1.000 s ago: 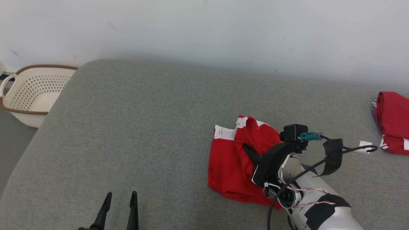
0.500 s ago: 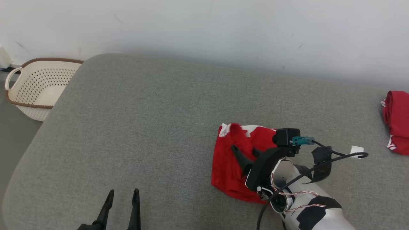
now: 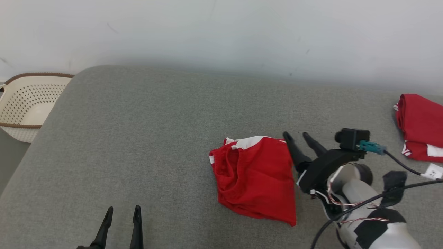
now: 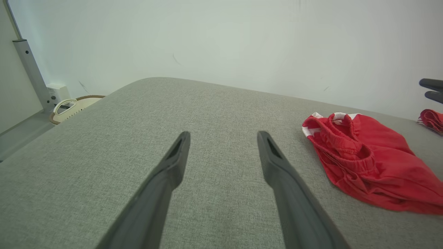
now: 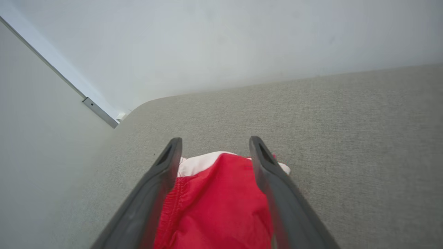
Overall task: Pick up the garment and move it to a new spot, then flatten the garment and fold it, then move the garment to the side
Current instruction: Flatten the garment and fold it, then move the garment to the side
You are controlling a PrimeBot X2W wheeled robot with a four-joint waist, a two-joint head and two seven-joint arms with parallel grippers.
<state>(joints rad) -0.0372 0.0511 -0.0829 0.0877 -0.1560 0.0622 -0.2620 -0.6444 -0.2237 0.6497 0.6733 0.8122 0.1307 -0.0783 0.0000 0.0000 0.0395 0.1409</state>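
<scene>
The garment (image 3: pixel 254 180), red shorts with white trim, lies crumpled on the grey padded surface (image 3: pixel 155 138), waistband toward the left. My right gripper (image 3: pixel 297 135) stands open just off its right edge, holding nothing. In the right wrist view the garment (image 5: pixel 218 200) shows below and between the spread fingers (image 5: pixel 166 173) of the right gripper (image 5: pixel 216 140), which hang above it. My left gripper (image 3: pixel 123 209) is open and empty at the near left. In the left wrist view the left gripper (image 4: pixel 224 135) hovers over bare surface, the garment (image 4: pixel 363 166) to its right.
Another red garment (image 3: pixel 420 128) lies folded at the far right edge of the surface. A cream perforated basket (image 3: pixel 20 103) stands on the floor past the surface's left end. A white wall runs behind. The surface's left half is bare grey fabric.
My right gripper has opened, let go of the garment and drawn back to its right. The garment has stayed on the surface. The head camera has shifted a little.
</scene>
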